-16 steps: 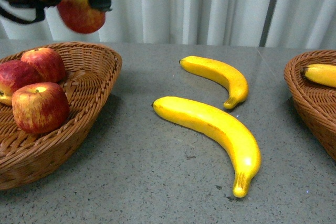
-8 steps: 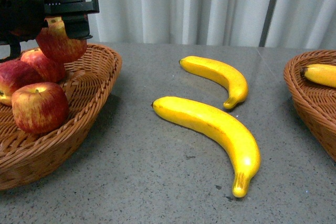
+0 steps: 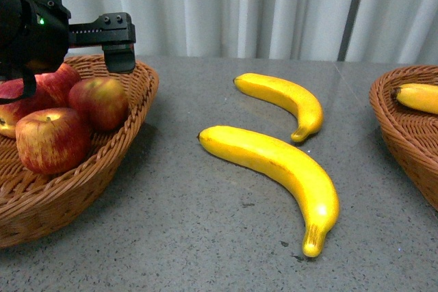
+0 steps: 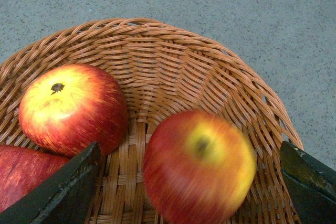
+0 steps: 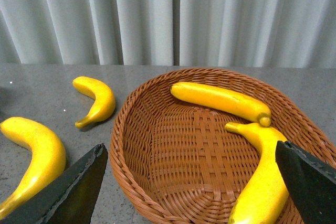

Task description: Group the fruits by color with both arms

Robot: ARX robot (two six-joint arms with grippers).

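Observation:
Several red apples lie in the left wicker basket (image 3: 133,117). One apple (image 3: 100,102) (image 4: 199,163) rests near the basket's right wall, blurred in the left wrist view. My left gripper (image 3: 89,59) (image 4: 190,153) hangs open just above it, fingers (image 4: 68,192) clear of its sides. Beside it lie two more apples (image 4: 71,108) (image 3: 51,138). Two bananas (image 3: 284,97) (image 3: 280,165) lie on the grey table between the baskets. My right gripper (image 5: 191,149) is open over the right basket (image 5: 157,182), which holds two bananas (image 5: 220,100) (image 5: 262,182). The right arm is out of the front view.
The right basket (image 3: 404,121) sits at the table's right edge with a banana (image 3: 419,97) showing in it. White curtains hang behind the table. Both loose bananas (image 5: 97,98) (image 5: 34,156) also show in the right wrist view, beside the basket.
My left gripper came down over the left basket with an apple and let it go. The apple now lies in the basket beside the others. The bananas have not moved.

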